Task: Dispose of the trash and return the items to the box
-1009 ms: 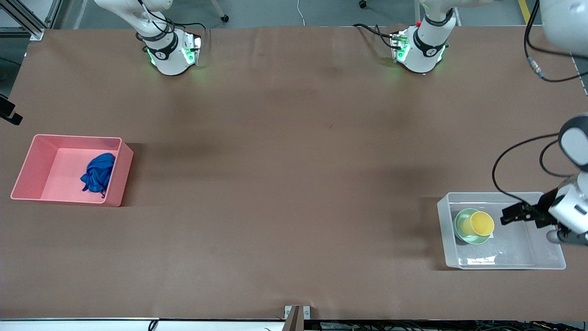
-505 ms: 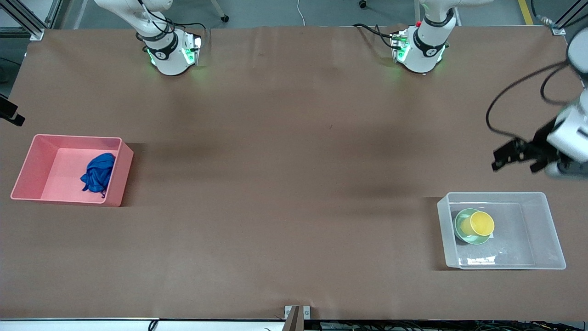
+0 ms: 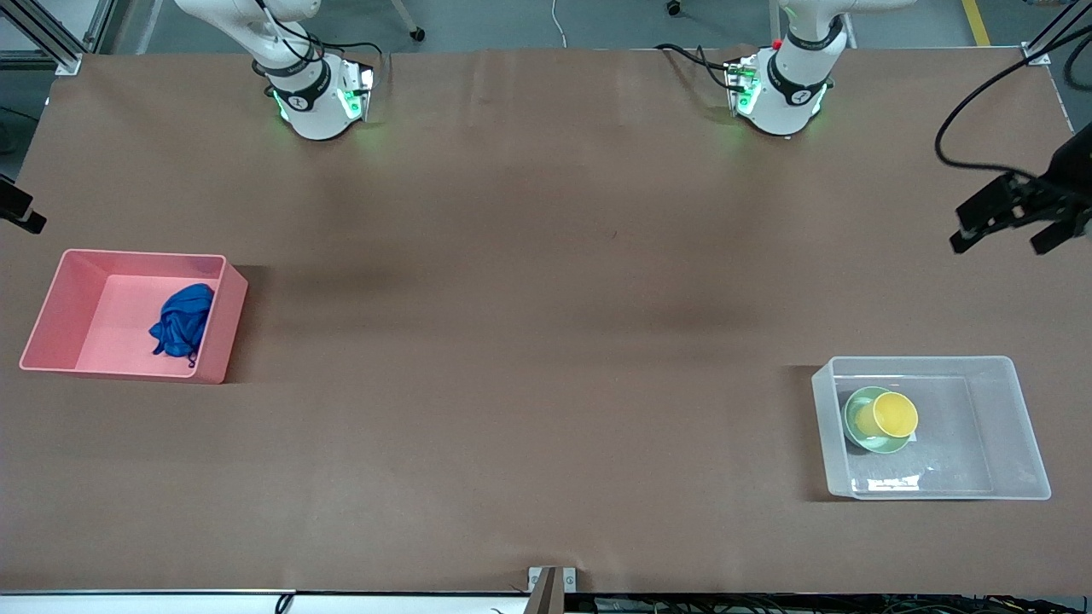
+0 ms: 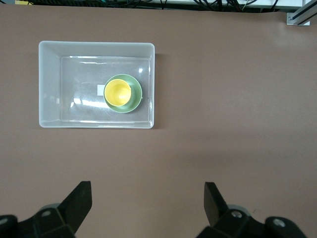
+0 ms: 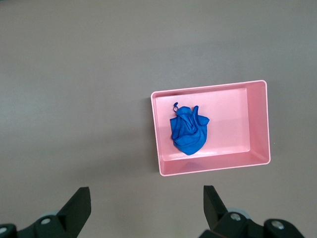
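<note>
The clear box (image 3: 1015, 426) stood at the left arm's end of the table. In it sat the green bowl (image 3: 857, 431), the yellow cup (image 3: 894, 414) resting in the bowl, apparently tilted. The blue cloth (image 3: 181, 321) lay in the pink bin (image 3: 51, 320), well apart from the box.

The left gripper (image 3: 1007, 223) hung over bare table near the box, fingers spread wide, holding nothing. The right gripper (image 5: 146, 208) hung above the bin's surroundings, fingers likewise wide and empty.

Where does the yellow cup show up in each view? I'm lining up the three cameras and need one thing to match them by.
Front view: the yellow cup sits in the green bowl, inside the clear box, toward the left arm's end of the table.
Left wrist view: cup in the bowl, inside the box.
Right wrist view: not in it.
Shared landmark: the clear box, seen in the front and left wrist views.
</note>
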